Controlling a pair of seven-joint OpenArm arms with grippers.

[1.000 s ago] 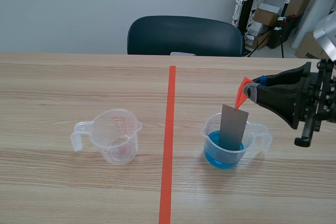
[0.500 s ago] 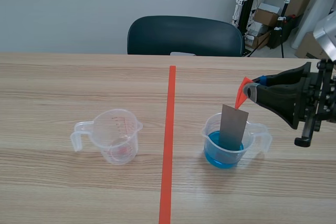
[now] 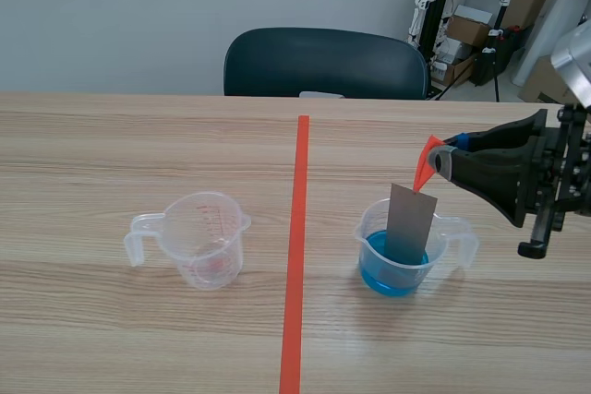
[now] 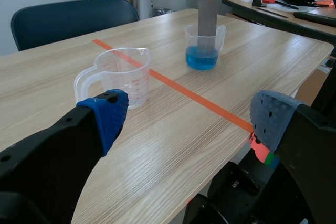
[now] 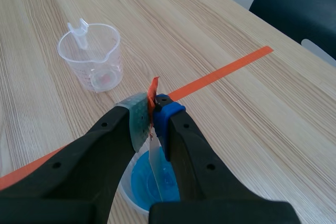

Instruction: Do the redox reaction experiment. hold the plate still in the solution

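Note:
A grey metal plate with an orange tab at its top stands tilted in a clear beaker of blue solution, right of the tape line. My right gripper is shut on the orange tab, coming in from the right. In the right wrist view the fingers pinch the tab, and the plate dips into the blue liquid below. An empty clear measuring cup stands left of the line. My left gripper is open, off the near table edge, with the cup ahead of it.
An orange tape line runs down the middle of the wooden table. A dark chair stands behind the far edge. Boxes and stands sit at the back right.

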